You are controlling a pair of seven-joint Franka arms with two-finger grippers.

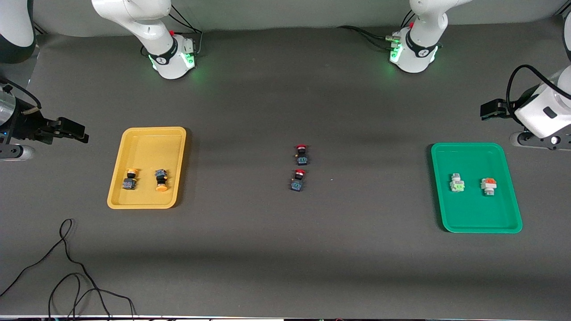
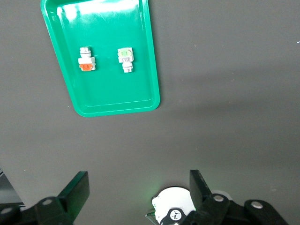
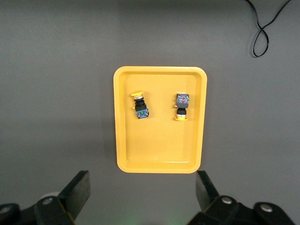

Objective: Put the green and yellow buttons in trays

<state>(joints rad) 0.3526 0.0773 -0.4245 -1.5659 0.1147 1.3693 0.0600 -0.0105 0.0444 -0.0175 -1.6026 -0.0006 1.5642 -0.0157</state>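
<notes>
Front view: yellow-capped buttons [image 1: 145, 179] in yellow tray [image 1: 134, 203], centre-left of frame; whitish buttons [image 1: 473, 183] in green tray [image 1: 473, 225], centre-right. Sorting looks complete (red-capped switches [image 1: 299, 174] stay mid-desk). Left gripper [image 2: 138, 190], right gripper [image 3: 143, 190]: fingers apart, empty, waiting at frame edges. Next: nothing.

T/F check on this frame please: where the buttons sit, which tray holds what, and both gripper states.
1. The yellow tray holds two yellow-capped buttons. True.
2. The green tray is empty. False: two whitish buttons lie in it.
3. Two red-capped switches lie on the bare table between the trays. True.
4. The left gripper grips a button. False: it is open and empty.
5. The right gripper is open. True.
</notes>
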